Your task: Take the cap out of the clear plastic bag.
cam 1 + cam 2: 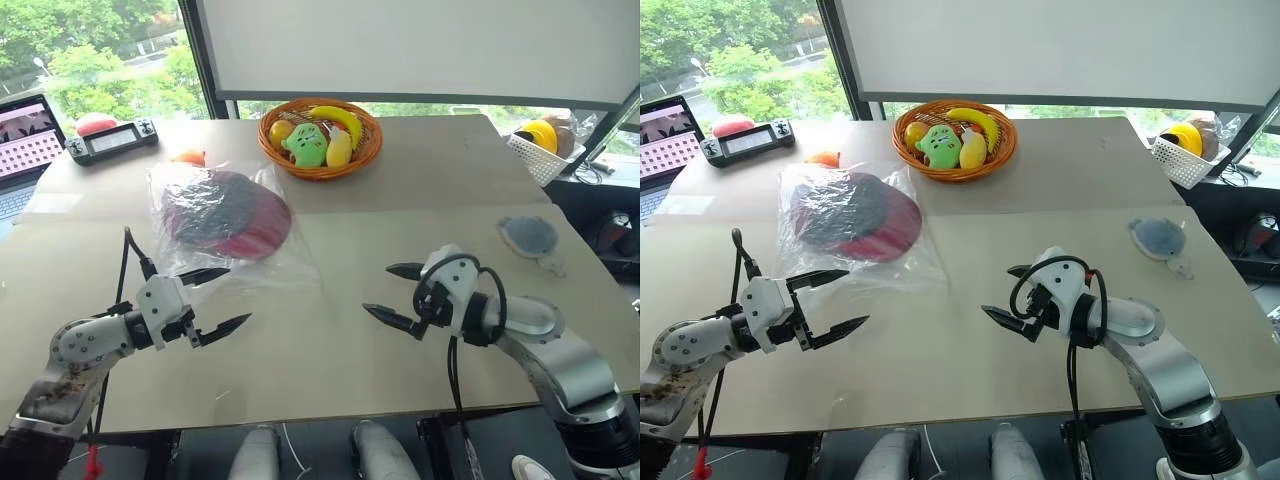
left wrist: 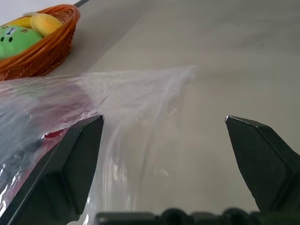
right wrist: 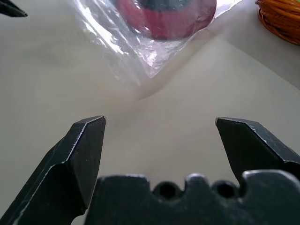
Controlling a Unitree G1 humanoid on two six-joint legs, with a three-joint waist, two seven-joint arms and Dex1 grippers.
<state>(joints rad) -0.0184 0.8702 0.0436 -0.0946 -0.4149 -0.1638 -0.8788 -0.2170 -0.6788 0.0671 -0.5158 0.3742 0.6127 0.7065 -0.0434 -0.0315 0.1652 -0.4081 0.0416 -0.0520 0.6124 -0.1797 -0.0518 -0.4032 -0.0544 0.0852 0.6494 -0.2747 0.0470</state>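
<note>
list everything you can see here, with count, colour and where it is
clear plastic bag: 1, colourless, on the table's left half, cap inside
cap: 1, dark red and black, inside the bag
fruit basket: 1, orange wicker, far middle of the table, holding yellow and green toy fruit
soft toy: 1, grey-blue, right side of the table
handheld console: 1, black, far left
laptop: 1, far left edge, screen lit
white basket: 1, far right edge, yellow thing in it
table: 1, beige
left gripper: 1, black fingers, open, at the bag's near edge
right gripper: 1, black fingers, open, over bare table
</note>
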